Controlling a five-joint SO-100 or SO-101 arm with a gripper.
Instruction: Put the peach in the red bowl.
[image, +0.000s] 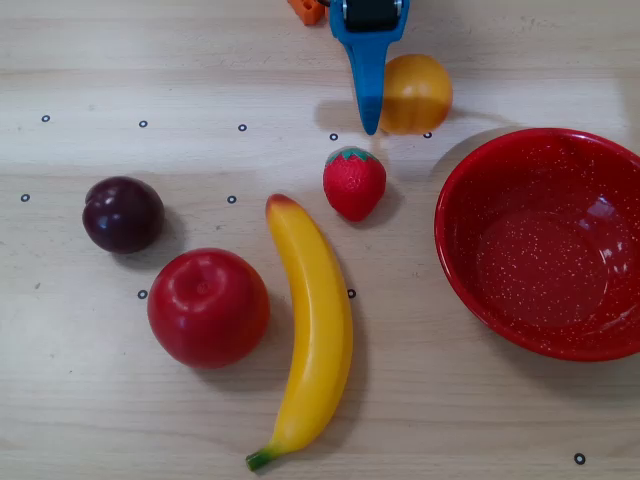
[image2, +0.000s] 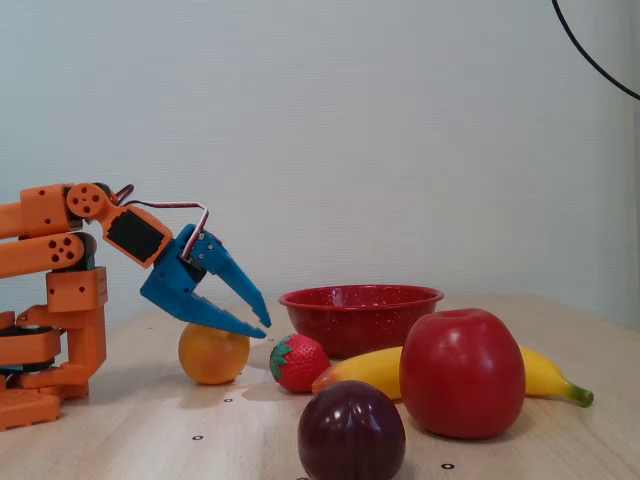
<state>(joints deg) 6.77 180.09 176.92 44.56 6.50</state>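
Overhead view: showed the blue gripper (image: 371, 120) reaching down from the top edge, its visible finger lying along the left side of the peach (image: 414, 93), touching or nearly so; hard to tell which from above. Placed the peach on the wooden table (image: 80, 400), near the upper left rim of the red bowl (image: 545, 243) but apart from it. Found a strawberry (image: 354, 183) just below the fingertip, a banana (image: 312, 330) below that, a red apple (image: 208, 307) and a dark plum (image: 123, 214) further left. Fixed view: caught the gripper (image2: 261, 324) from the side, jaws spread moderately wide and holding nothing, the lower finger resting across the top of the peach (image2: 213, 355). Left the peach on the table, left of the strawberry (image2: 299, 363), with the red bowl (image2: 361, 318) behind, empty as far as visible.
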